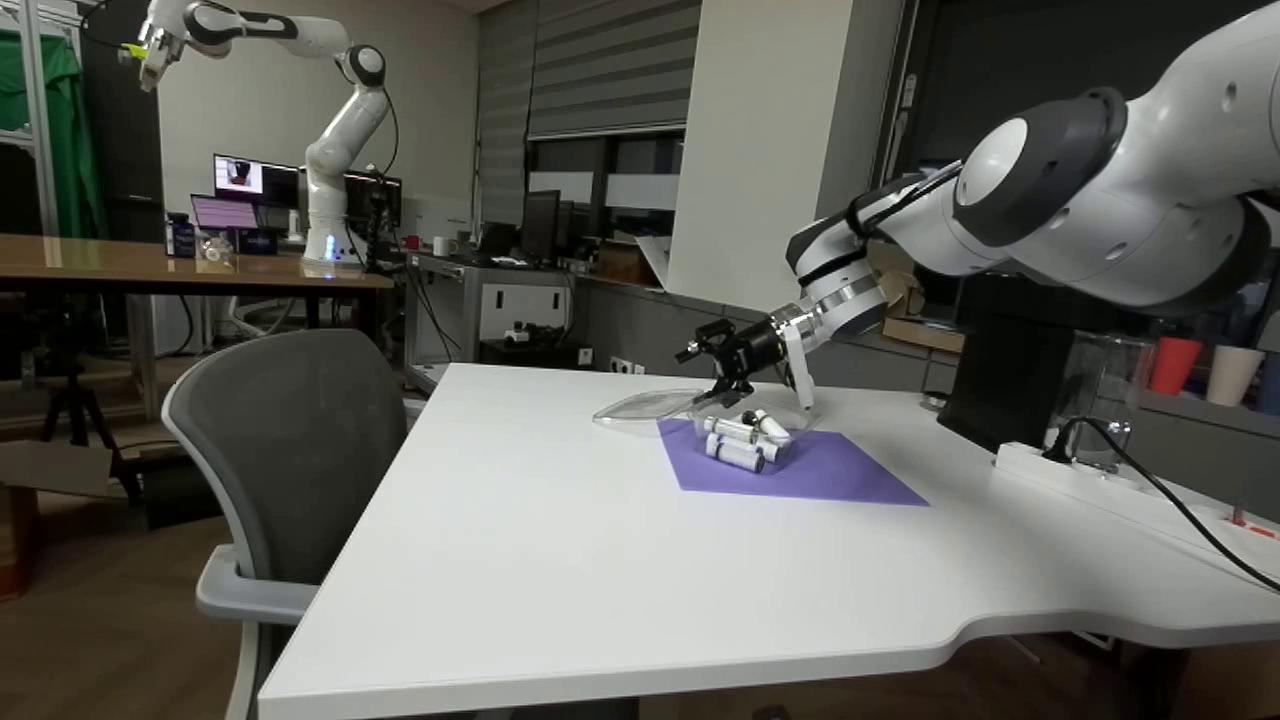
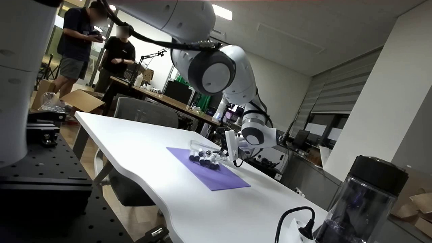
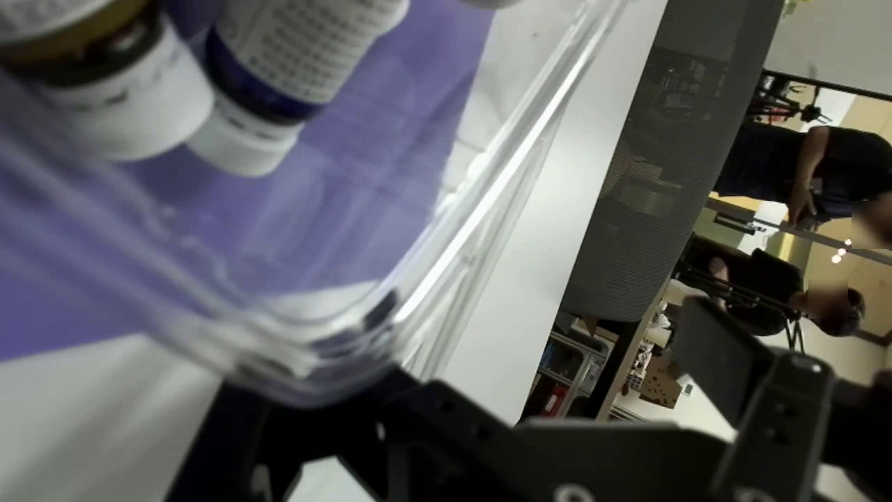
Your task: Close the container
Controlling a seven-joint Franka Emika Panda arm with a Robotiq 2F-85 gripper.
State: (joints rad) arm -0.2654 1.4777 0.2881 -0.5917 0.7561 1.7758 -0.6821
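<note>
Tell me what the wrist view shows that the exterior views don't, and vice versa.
Only the wrist view: lines of print on a bottle label, too small to make out elsewhere.
Only the exterior views: a second robot arm in the background and the white power strip.
Shared: the see-through container, its bottles, the purple mat, the white table and the chair.

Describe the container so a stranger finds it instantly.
On the white table, find the flat purple mat. The container straddles the mat's edge. Unlike the opaque mat, it is a clear box, with white-capped bottles showing inside.
</note>
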